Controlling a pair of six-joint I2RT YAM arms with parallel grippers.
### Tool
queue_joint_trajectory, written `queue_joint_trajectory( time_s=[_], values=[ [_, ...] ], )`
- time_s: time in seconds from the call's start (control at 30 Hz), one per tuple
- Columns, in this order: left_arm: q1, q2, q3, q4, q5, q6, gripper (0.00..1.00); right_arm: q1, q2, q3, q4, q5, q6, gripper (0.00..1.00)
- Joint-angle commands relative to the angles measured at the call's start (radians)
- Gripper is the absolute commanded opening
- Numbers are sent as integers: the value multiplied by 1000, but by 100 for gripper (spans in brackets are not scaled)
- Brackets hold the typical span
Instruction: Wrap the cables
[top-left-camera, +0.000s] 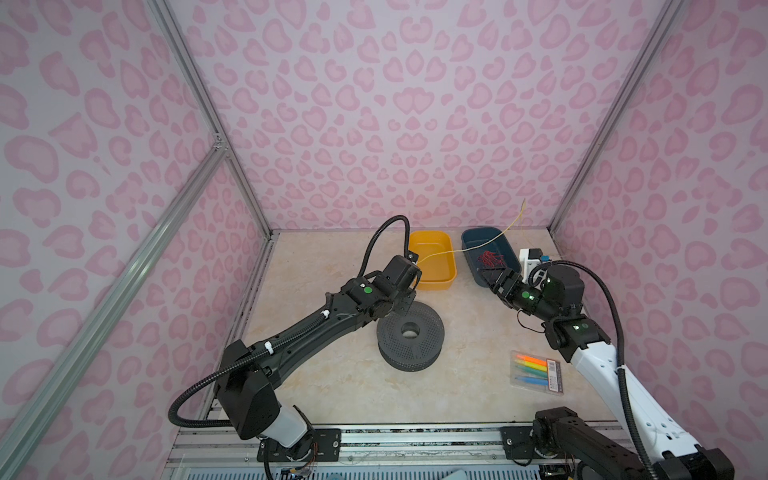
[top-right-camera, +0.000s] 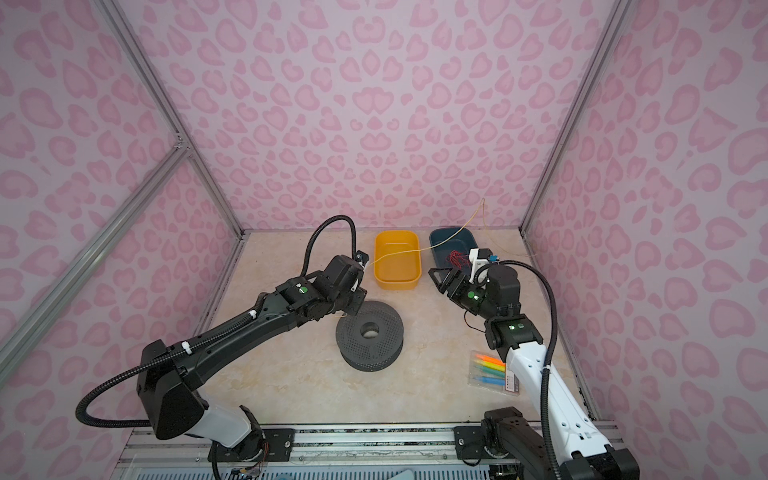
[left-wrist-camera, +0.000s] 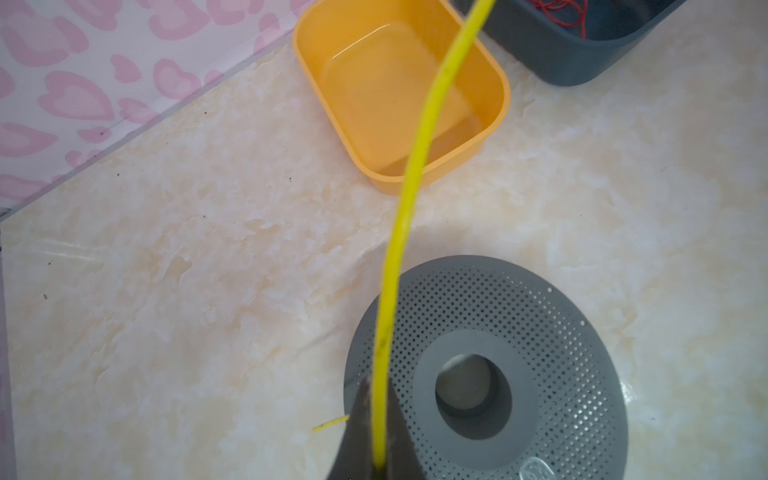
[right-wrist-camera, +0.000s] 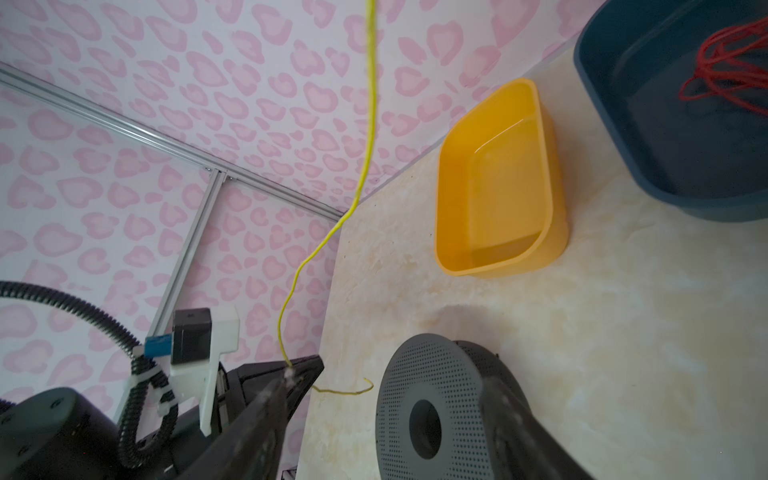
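As blue bin (right-wrist-camera: 648, 137) holds red wires (top-left-camera: 489, 258), left end effector (left-wrist-camera: 379, 415) pinches cable (left-wrist-camera: 415, 166), right end effector (right-wrist-camera: 386, 380) gapes.

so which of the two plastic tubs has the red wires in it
The dark blue plastic tub, holding the tangle of thin red wires; the yellow plastic tub holds none.

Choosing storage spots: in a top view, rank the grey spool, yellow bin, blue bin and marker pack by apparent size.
Largest: grey spool.
Next: yellow bin and blue bin, alike; the blue one is partly hidden, so unranked.
Smallest: marker pack, narrowly, though nearer the camera.
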Motion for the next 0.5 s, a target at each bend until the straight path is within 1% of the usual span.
queue_joint_trajectory(
  time_s=[0.0, 0.07, 0.13, 0.2, 0.23, 0.27, 0.33, 0.47],
  values=[
    [-15, 27, 57, -16, 58, 8, 4, 85, -26, -21, 84, 165, 90, 75],
    [-28, 37, 77, -11, 78, 12, 4, 140, -19, -33, 131, 234, 141, 74],
    [-40, 47, 91, -4, 91, 16, 4, 197, 2, -45, 200, 282, 189, 73],
    [-50, 53, 100, 2, 100, 16, 4, 244, 32, -46, 266, 315, 210, 73],
    [-54, 56, 101, 6, 104, 17, 4, 258, 47, -43, 289, 330, 216, 72],
    [-56, 57, 102, 12, 113, 17, 4, 265, 62, -36, 298, 340, 231, 69],
    [-62, 55, 99, 20, 125, 15, 4, 267, 91, -31, 325, 338, 267, 66],
    [-73, 46, 88, 44, 147, 14, 4, 283, 152, -18, 396, 332, 310, 65]
  ],
)
